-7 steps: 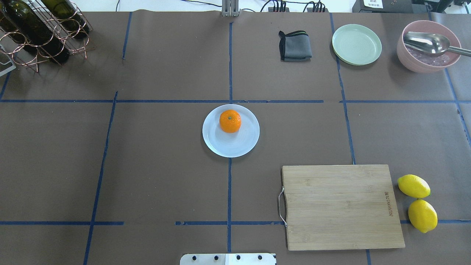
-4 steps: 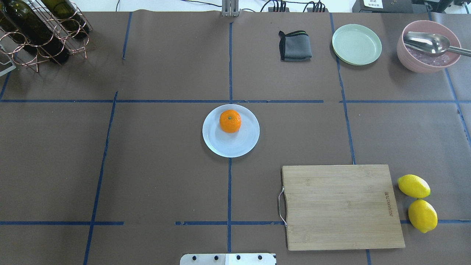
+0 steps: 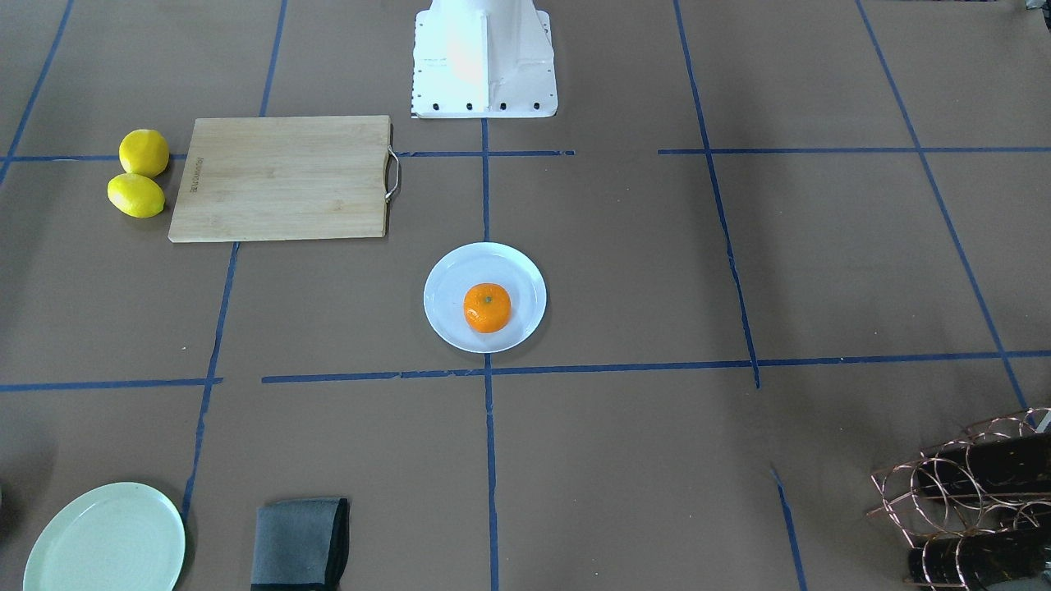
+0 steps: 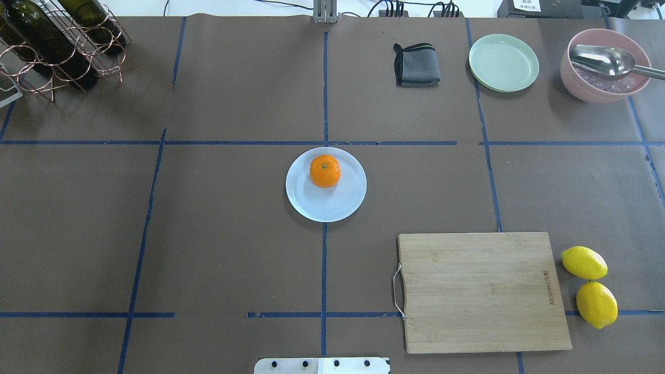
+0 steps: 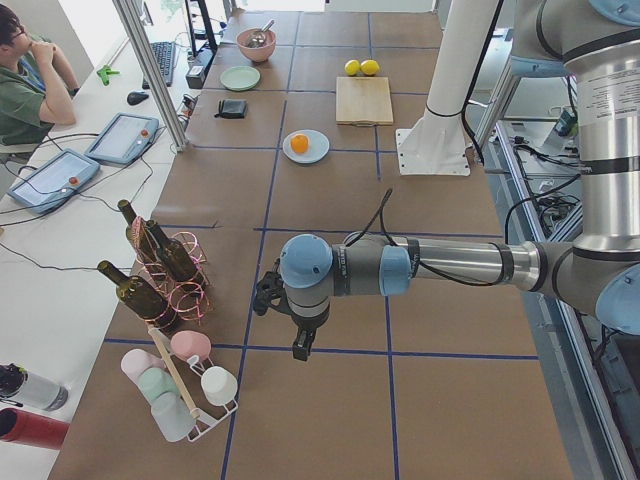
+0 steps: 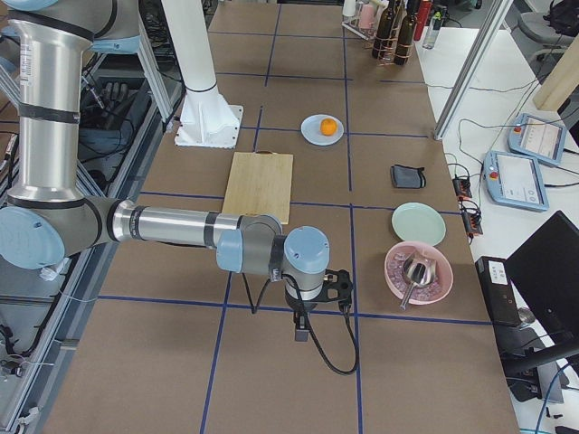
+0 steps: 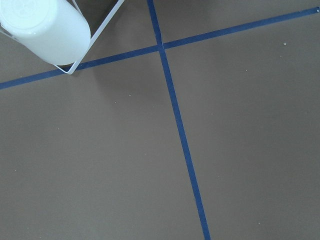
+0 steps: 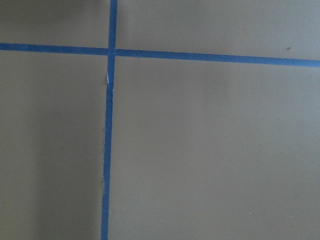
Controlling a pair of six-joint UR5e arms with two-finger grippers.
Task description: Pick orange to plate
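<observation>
Exterior left view, orange point(image 5: 299, 144) on plate point(image 5: 318, 149), well apart from left hand point(image 5: 268, 296)

The overhead view is bright, evenly and softly lit from above: the orange point(image 4: 325, 171) leaves only a faint shadow on the plate point(image 4: 332, 208), and the wine rack point(image 4: 62, 57) throws thin, soft shadows onto the table point(image 4: 234, 234). Glare streaks the spoon point(image 4: 602, 59) in the pink bowl point(image 4: 576, 88). In the front-facing view the white robot base point(image 3: 483, 57) is blown out. The white cup point(image 7: 45, 30) in the left wrist view is overexposed and slightly soft; the right wrist view darkens along its left side. The 2 side views stretch toward their edges.
</observation>
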